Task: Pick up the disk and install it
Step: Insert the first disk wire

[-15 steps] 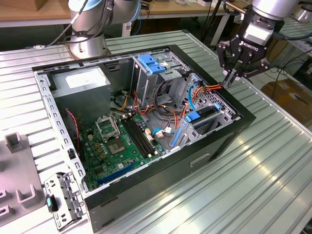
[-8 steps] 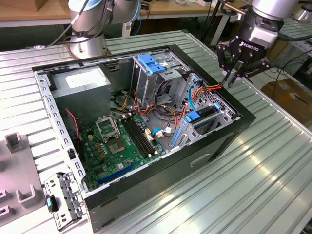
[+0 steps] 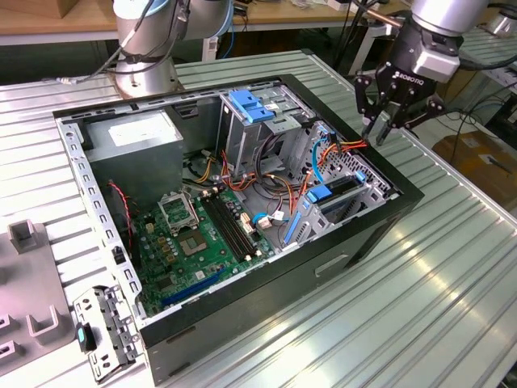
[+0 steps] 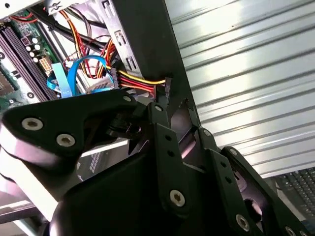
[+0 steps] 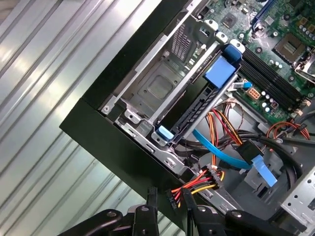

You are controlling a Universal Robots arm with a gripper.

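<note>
Hovering over the computer case's (image 3: 242, 317) rim, the gripper (image 3: 380, 129) sits right by the red-and-yellow power cable's (image 5: 197, 183) plug; whether it clamps anything I cannot tell. The disk (image 5: 197, 112) stands on edge in the metal bay (image 5: 157, 88), so seating looks done and cabling seems in hand. Further moves call for fine alignment among crowded wires.

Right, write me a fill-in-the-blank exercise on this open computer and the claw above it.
1. The claw hovers over the case edge on the exterior view's ____.
2. The disk stands on edge in its bay, ____ the case.
3. The motherboard is coloured ____.
4. The flat ribbon cable beside the wire bundle is coloured ____.
Missing words: right; inside; green; blue.
</note>
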